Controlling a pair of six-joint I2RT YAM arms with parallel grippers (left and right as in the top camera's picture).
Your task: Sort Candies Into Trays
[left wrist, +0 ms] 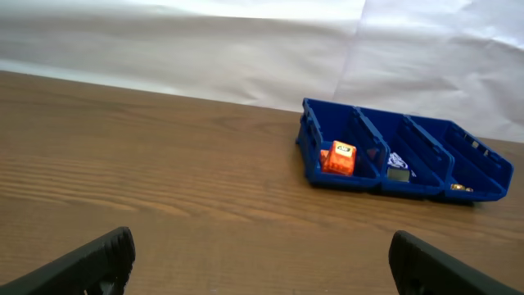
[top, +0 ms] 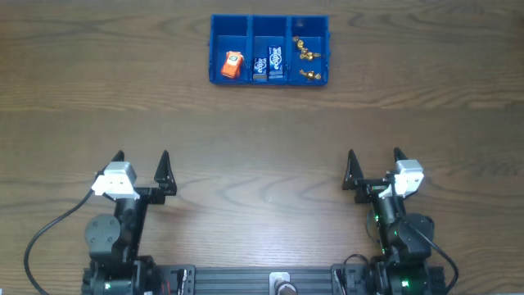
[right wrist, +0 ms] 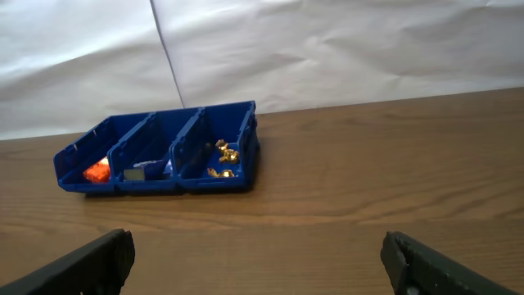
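Observation:
A blue tray [top: 270,21] with three compartments stands at the far middle of the wooden table. Its left compartment holds an orange candy [top: 233,65], the middle one blue-wrapped candies [top: 270,64], the right one several gold candies [top: 306,54]. My left gripper [top: 142,173] stands open near the front left, far from the tray, with nothing between its fingers. My right gripper [top: 373,170] stands open near the front right, also with nothing in it. The left wrist view shows the tray [left wrist: 458,141] with the orange candy [left wrist: 339,157]. The right wrist view shows the tray [right wrist: 237,112] with the gold candies [right wrist: 224,157].
Bare wooden table [top: 262,139] lies between the grippers and the tray. A white sheet [left wrist: 246,41] hangs behind the table's far edge.

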